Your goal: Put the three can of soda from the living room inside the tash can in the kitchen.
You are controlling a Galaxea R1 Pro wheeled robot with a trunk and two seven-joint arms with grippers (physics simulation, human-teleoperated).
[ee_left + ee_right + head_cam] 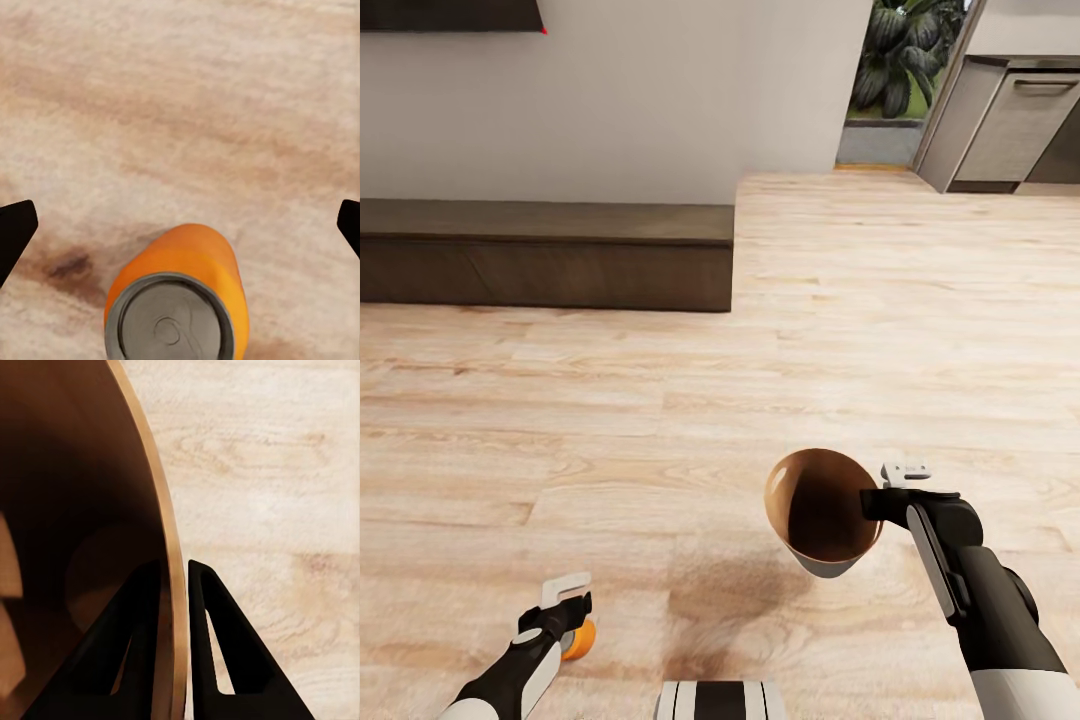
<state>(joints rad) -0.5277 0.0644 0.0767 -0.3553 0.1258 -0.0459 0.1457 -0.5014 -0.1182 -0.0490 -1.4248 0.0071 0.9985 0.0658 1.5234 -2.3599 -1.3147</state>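
Observation:
An orange can of soda (582, 638) with a silvery top (169, 322) stands on the wood floor by my left gripper (565, 598). In the left wrist view the can (187, 255) lies between the two dark fingertips (15, 229), which stand wide apart and clear of it, so this gripper is open. My right gripper (888, 487) is shut on the rim of the trash can (815, 525), one finger inside and one outside the wall (75, 510). The bin hangs tilted above the floor, showing its glossy orange-brown inside. The other two cans are out of view.
A long low dark bench (550, 255) runs along the white wall at the left. Far right stand the kitchen's grey cabinets and steel dishwasher (1020, 120), beside a window with plants (900, 60). Open wood floor (660, 420) lies between. My base (720, 700) shows at the bottom.

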